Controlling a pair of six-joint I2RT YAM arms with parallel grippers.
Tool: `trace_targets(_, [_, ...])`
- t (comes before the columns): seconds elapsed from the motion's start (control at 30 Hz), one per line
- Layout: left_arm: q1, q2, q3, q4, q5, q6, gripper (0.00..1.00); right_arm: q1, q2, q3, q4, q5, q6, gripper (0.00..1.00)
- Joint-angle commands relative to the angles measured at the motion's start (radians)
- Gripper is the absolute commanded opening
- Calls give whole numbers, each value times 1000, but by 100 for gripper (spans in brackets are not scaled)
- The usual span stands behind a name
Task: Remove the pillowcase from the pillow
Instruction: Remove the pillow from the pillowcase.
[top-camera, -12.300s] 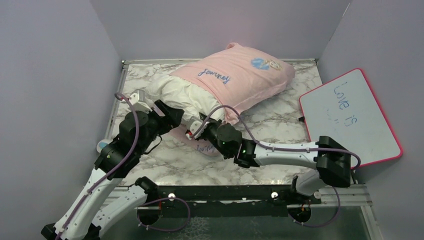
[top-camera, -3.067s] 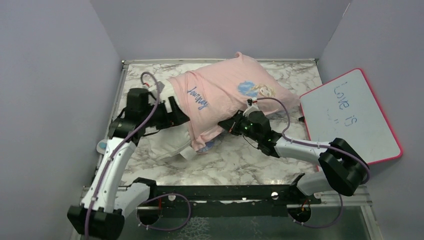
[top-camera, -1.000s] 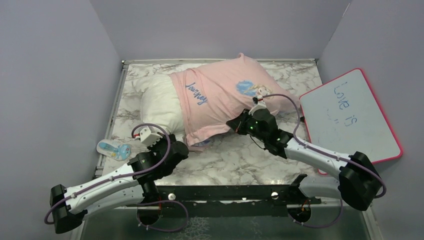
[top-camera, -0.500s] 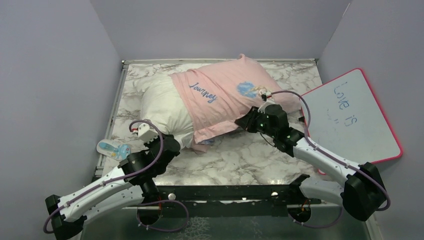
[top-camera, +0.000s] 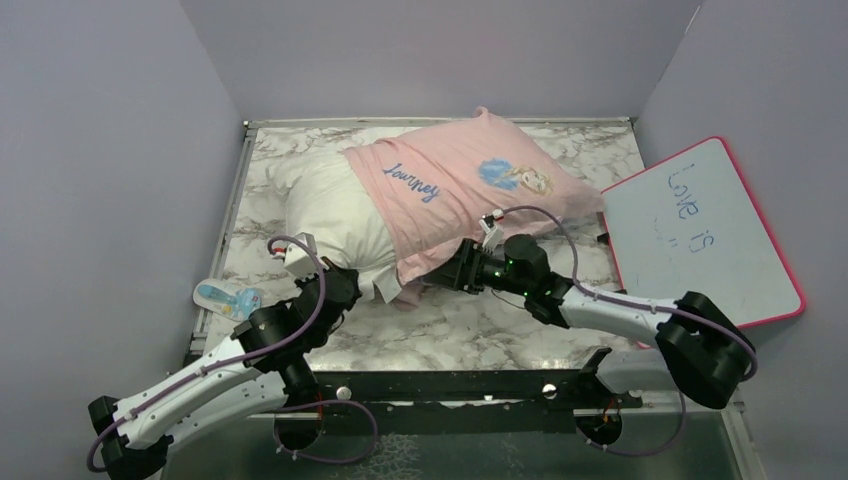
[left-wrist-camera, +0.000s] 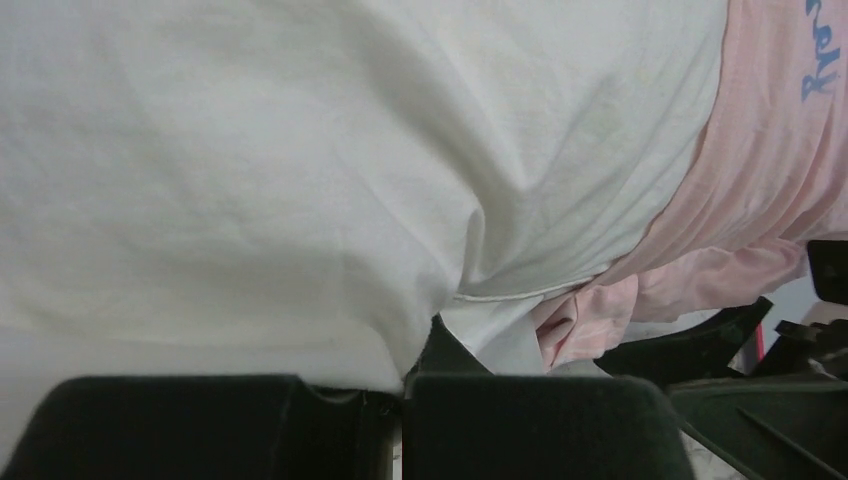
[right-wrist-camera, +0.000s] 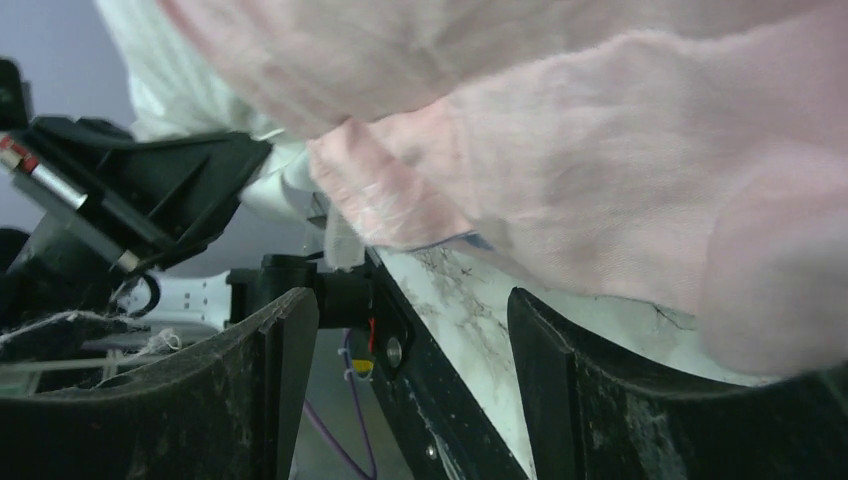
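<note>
The white pillow (top-camera: 322, 205) lies on the marble table (top-camera: 520, 325), its left half bare. The pink pillowcase (top-camera: 470, 190), with "Journey" in blue, covers its right half. My left gripper (top-camera: 347, 284) sits at the pillow's near corner. In the left wrist view this left gripper (left-wrist-camera: 403, 385) is shut, with white pillow (left-wrist-camera: 250, 180) fabric pinched between its pads and the pillowcase (left-wrist-camera: 760, 200) at the right. My right gripper (top-camera: 455, 272) is open at the pillowcase's near hem. In the right wrist view the right gripper (right-wrist-camera: 410, 340) holds nothing, and the pillowcase (right-wrist-camera: 600, 180) hangs just above it.
A pink-framed whiteboard (top-camera: 700, 235) leans at the table's right edge. A small blue-and-white object (top-camera: 228, 297) lies at the near left edge. Lilac walls close in the left, back and right sides. The two grippers are close together at the pillow's near side.
My right gripper has opened, let go of the pillowcase and moved right and nearer along its hem. The pillowcase has shifted slightly nearer. The left gripper has closed at the pillow's corner.
</note>
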Motion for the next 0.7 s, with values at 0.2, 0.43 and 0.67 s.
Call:
trace_targets(0.2, [0, -78, 16, 58, 48, -14, 0, 108, 277, 141, 334, 294, 134, 68])
trace_targets(0.43, [0, -92, -2, 40, 57, -31, 0, 108, 228, 122, 245, 400, 74, 12])
trace_targets(0.67, [0, -167, 11, -60, 1, -57, 0, 81, -5, 49, -106, 785, -107, 1])
